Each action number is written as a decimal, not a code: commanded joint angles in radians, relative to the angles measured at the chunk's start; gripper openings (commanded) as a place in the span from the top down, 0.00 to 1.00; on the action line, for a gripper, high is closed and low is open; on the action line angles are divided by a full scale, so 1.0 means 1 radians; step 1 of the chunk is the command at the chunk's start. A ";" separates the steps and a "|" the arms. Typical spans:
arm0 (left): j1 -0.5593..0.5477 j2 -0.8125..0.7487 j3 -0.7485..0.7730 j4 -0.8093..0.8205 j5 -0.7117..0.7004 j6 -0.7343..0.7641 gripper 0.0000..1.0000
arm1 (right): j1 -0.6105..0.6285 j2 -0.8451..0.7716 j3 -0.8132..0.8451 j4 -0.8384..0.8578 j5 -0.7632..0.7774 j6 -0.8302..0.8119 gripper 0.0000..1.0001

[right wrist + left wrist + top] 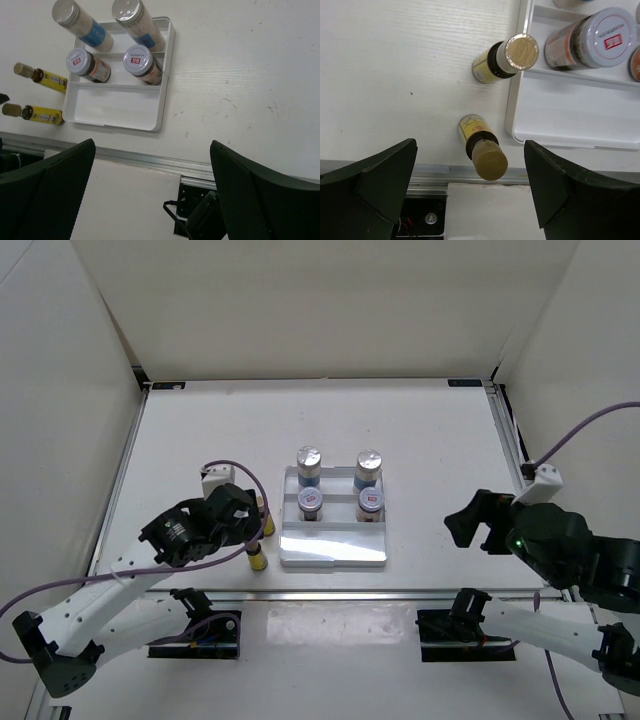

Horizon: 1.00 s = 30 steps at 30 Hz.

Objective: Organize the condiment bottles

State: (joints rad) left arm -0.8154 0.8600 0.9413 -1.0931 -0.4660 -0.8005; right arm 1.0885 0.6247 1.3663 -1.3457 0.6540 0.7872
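Two taller blue-label jars [309,466] [369,469] stand in the back row of the white tray [333,552]. Two shorter red-label jars [311,504] [371,502] stand in its middle row. Two slim yellow bottles stand upright on the table left of the tray, one near the front [257,559] and one behind it [267,517]. My left gripper [248,525] is open and empty above them. In the left wrist view the nearer bottle [482,147] lies between the open fingers [380,185]. My right gripper [474,525] is open and empty, well right of the tray [115,107].
The tray's front compartment [565,115] holds nothing. A metal rail [330,592] runs along the table's near edge, close to the nearer yellow bottle. White walls enclose the table at the back and sides.
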 commanded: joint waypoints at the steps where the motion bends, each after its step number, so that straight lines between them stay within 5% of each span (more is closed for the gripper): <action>1: -0.016 0.002 -0.033 0.053 0.023 -0.031 0.04 | 0.004 -0.013 -0.018 -0.196 0.087 0.049 0.04; 16: -0.091 0.034 -0.101 0.062 0.012 -0.121 0.26 | 0.004 -0.071 -0.018 -0.231 0.127 0.104 0.07; 25: -0.100 0.063 -0.099 0.062 0.012 -0.131 0.32 | 0.004 -0.068 0.011 -0.280 0.164 0.132 0.18; 26: -0.100 0.073 -0.099 0.062 0.012 -0.131 0.34 | 0.004 -0.051 0.022 -0.280 0.186 0.113 0.17; 27: -0.100 0.073 -0.089 0.062 0.012 -0.131 0.37 | 0.004 -0.031 0.022 -0.280 0.187 0.089 0.00; 30: -0.100 0.082 -0.078 0.062 0.012 -0.121 0.43 | 0.004 0.013 0.033 -0.280 0.231 0.021 0.00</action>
State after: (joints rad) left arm -0.9119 0.9394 0.8368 -1.0412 -0.4515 -0.9234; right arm 1.0885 0.5865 1.3720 -1.3617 0.8055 0.8646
